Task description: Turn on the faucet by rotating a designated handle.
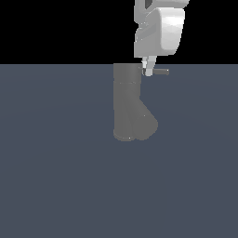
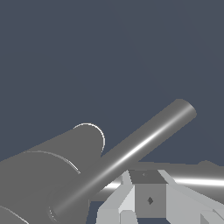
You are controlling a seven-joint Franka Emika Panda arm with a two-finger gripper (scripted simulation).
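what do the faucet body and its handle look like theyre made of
The faucet looks like dull grey cast metal or plastic: flat even tone, no sheen; as a render, it is hard to tell. The handle looks like brushed or polished metal: the wrist view shows a bright streak along its length. The tool sits at the handle.

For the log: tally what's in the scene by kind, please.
Matte grey upright cylinder faucet with thick angled spout: 1
Thin light-grey metal rod handles: 2
White robot arm with pincer: 1
Total: 4
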